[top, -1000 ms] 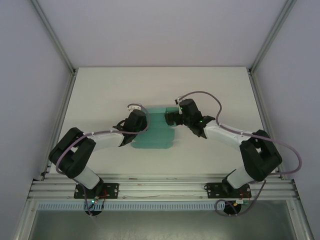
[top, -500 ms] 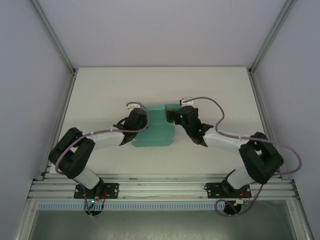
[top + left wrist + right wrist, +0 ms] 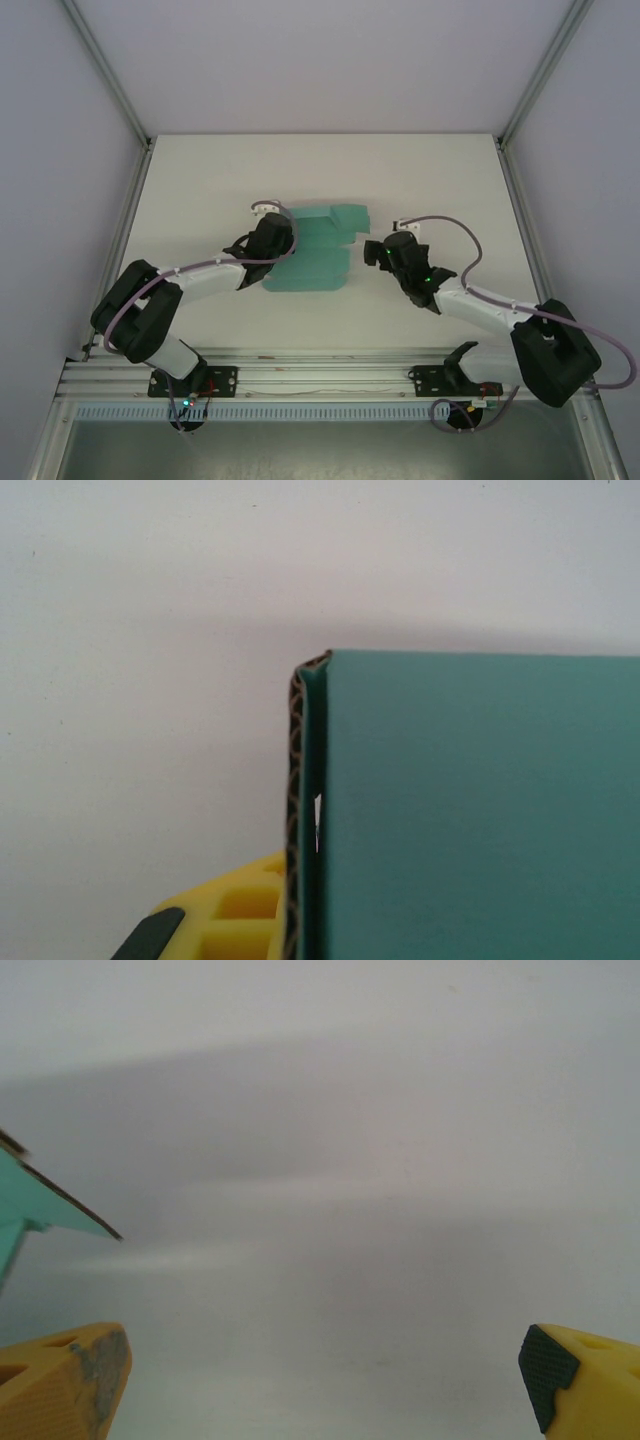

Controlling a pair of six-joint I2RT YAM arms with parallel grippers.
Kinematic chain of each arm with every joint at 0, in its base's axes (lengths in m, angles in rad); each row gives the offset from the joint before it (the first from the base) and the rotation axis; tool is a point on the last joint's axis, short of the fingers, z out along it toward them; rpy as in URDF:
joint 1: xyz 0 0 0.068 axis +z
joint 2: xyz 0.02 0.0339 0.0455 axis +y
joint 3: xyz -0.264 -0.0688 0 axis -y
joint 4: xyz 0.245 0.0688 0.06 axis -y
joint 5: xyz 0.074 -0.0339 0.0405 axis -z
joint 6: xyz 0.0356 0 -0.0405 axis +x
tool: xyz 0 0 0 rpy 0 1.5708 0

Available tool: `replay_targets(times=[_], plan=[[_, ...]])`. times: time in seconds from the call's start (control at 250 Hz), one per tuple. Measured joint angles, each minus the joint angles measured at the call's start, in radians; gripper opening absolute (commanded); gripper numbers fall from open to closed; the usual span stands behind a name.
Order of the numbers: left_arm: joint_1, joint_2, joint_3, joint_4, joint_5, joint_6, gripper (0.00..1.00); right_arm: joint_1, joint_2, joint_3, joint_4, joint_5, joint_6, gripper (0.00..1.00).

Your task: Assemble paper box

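Springback is the worry; the teal-green corrugated card paper box [image 3: 318,262], partly folded mid-surface [image 3: 200,180], has the left fingers [image 3: 230,922] at its left edge, clamped on it; the right fingers [image 3: 60,1380] gape wide just beside it, so unheld flaps could reopen.

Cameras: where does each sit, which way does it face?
Top: above and behind, looking down at table; both arms, box.
Left wrist: on left claw, facing box's folded edge; one yellow finger.
Right wrist: on right claw, open, facing table; box corner at left.
Shared: the box, in all three.
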Motion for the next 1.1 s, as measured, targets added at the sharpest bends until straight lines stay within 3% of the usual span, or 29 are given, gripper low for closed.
replay_targets(times=[0.292, 0.748, 1.099], plan=[[0.0, 0.0, 0.0, -0.001, 0.009, 0.0, 0.0, -0.005, 0.145, 0.068, 0.112, -0.068, -0.002, 1.0], [0.0, -0.001, 0.0, -0.005, 0.048, -0.002, 0.0, -0.006, 0.227, 0.144, 0.21, -0.201, -0.044, 1.0], [0.0, -0.001, 0.0, -0.012, 0.059, -0.005, 0.0, 0.082, 0.363, 0.23, 0.23, 0.016, -0.07, 1.0]])
